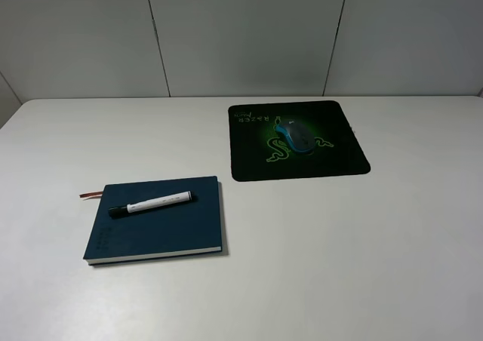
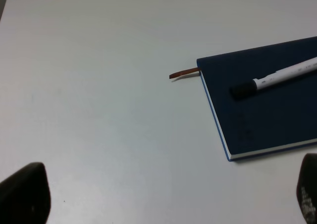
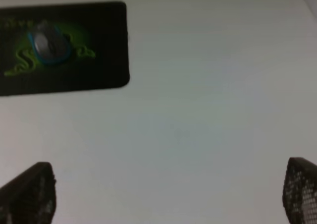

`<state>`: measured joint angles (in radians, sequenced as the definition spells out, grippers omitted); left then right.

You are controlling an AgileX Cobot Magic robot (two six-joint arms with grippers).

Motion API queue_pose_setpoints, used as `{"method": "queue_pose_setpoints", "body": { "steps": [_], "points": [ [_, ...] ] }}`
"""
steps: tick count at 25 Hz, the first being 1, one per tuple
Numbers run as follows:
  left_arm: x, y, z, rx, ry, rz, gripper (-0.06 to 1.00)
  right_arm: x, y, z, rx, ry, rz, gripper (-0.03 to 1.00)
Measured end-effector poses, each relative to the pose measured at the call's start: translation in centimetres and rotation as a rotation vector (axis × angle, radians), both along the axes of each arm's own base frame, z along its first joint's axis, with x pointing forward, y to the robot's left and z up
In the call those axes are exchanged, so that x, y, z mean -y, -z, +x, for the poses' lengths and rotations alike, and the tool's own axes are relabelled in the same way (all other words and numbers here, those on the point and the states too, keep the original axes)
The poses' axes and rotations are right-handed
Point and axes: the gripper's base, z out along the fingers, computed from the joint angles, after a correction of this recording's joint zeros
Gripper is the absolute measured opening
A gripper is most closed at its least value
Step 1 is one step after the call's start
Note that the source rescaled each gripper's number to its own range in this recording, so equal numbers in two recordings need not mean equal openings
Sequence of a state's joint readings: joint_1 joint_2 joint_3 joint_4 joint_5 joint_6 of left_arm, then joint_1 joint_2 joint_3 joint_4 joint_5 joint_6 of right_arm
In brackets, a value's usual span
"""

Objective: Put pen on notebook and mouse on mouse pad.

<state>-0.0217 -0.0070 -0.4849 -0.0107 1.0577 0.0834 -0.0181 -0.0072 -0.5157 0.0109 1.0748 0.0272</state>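
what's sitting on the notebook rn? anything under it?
A white pen with a black cap lies across the notebook cover, nothing else on top. A brown ribbon sticks out from one end. What is underneath is hidden by the notebook itself.

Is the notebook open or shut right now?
Shut. The notebook lies flat with its navy cover up, page edges stacked along the near side, and the pen resting across the cover.
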Motion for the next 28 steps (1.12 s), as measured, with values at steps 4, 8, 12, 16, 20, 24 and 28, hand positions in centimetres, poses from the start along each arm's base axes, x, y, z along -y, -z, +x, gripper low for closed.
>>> {"method": "queue_pose_setpoints", "body": {
  "steps": [4,8,12,16,20,24,28],
  "points": [
    [0.00,0.00,0.00,0.000,0.000,0.000,1.00,0.02,0.42,0.47,0.011,0.001,-0.001,1.00],
    [0.00,0.00,0.00,0.000,0.000,0.000,1.00,0.02,0.39,0.48,0.016,0.001,-0.001,1.00],
    [0.00,0.00,0.00,0.000,0.000,0.000,1.00,0.02,0.39,0.48,0.016,0.001,-0.001,1.00],
    [0.00,0.00,0.00,0.000,0.000,0.000,1.00,0.02,0.39,0.48,0.016,0.001,-0.001,1.00],
    [0.00,0.00,0.00,0.000,0.000,0.000,1.00,0.02,0.39,0.48,0.016,0.001,-0.001,1.00],
    [0.00,0.00,0.00,0.000,0.000,0.000,1.00,0.02,0.39,0.48,0.016,0.001,-0.001,1.00],
    [0.00,0.00,0.00,0.000,0.000,0.000,1.00,0.02,0.39,0.48,0.016,0.001,-0.001,1.00]
  ]
}}
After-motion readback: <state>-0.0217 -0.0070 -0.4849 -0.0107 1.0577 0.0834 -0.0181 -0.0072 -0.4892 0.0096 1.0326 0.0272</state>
